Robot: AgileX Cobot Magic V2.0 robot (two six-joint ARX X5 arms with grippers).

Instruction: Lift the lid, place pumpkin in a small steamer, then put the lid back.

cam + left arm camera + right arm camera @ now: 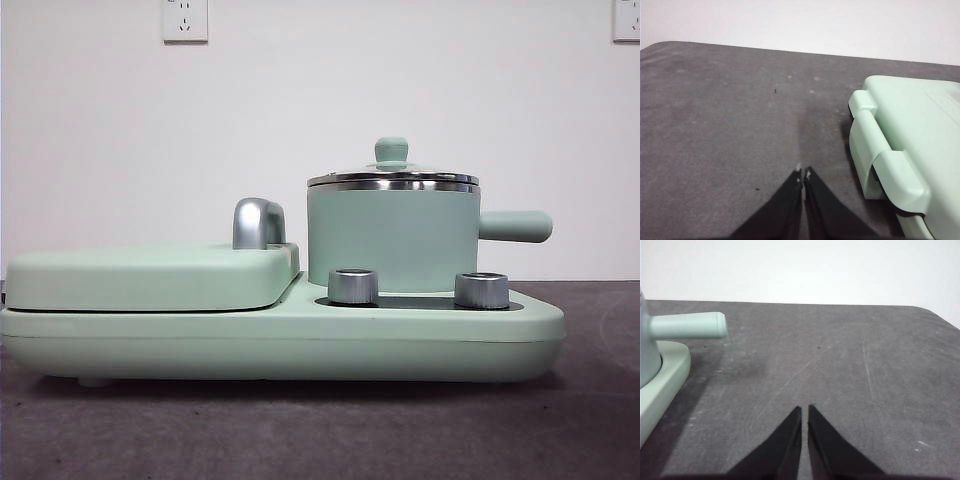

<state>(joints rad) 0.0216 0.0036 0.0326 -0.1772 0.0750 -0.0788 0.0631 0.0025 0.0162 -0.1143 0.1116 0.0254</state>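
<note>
Waiting: lid (392,176) seated on steamer (390,240), which sits on the cooker base (280,340). Pumpkin not in view. Left gripper (803,173) and right gripper (804,410) hang over bare counter (840,365), fingers clenched, empty, likely parked clear before the lift.

lid (392,176) seated flat on small steamer (392,238), mint knob up. steamer upright on its base, stubby handle pointing sideways. pumpkin not visible.
</note>
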